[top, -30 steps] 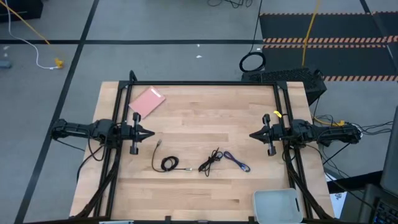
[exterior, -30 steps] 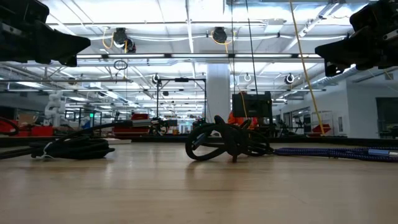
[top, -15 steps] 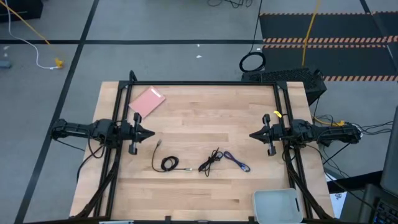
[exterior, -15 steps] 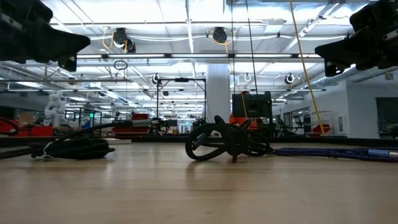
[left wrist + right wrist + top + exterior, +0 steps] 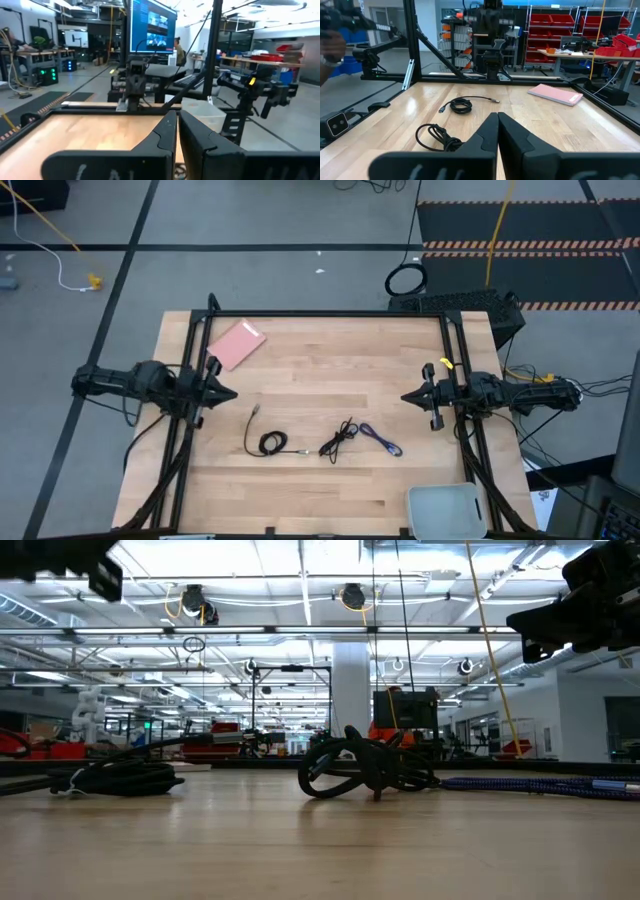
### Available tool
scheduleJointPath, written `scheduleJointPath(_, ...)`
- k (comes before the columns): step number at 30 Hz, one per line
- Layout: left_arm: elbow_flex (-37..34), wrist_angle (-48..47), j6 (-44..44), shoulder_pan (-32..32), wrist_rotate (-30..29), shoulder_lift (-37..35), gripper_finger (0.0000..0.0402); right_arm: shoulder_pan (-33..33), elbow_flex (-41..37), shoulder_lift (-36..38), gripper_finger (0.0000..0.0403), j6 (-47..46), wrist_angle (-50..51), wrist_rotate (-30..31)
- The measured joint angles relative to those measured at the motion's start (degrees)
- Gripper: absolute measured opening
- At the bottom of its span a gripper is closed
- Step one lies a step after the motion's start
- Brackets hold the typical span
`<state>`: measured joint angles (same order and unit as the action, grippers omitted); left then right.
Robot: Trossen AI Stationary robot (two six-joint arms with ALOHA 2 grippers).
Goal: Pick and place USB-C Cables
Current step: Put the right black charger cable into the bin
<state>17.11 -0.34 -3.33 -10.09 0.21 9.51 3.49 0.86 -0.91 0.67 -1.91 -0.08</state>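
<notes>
High view, looking straight down: a pale wooden counter (image 5: pixel 330 490) fills the middle. At its near edge, toward the right corner, sits a white tray (image 5: pixel 447 510). Just beyond that, three small cable bundles lie in a row across the middle of the counter: a black coiled cable (image 5: pixel 267 440) on the left, a second black cable (image 5: pixel 339 439) in the centre, and a purple-blue cable (image 5: pixel 380 440) just to its right, close to or touching it. All three lie loose on the wood, with nothing holding them.

Farther back, the two arms sit at opposite side edges. The left pincer (image 5: pixel 222 392) hovers above the counter's left side, its fingers pressed together and holding nothing. The right pincer (image 5: pixel 410 397) hovers above the right side, also closed and empty. Both are well apart from the cables.

Toward the far left corner lies a flat pink pad (image 5: pixel 235 344). Beyond the counter, a yellow cord (image 5: pixel 497 230) runs across the grey floor.
</notes>
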Motion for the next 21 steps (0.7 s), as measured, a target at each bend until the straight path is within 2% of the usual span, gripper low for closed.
scheduleJointPath(10,19.51,-9.52,1.05,-2.06,-0.12,16.36,0.0021,0.0,-0.02,0.0,0.0,0.0,0.0,0.0)
scheduleJointPath(14,22.19,-9.57,4.17,-3.41,-0.61,22.24,0.0021,-0.01,-0.02,0.0,0.0,0.0,0.0,0.0)
scheduleJointPath(21,26.58,-8.53,9.56,-3.9,-6.46,33.68,0.0021,0.0,-0.01,-0.02,0.0,0.0,0.0,0.0)
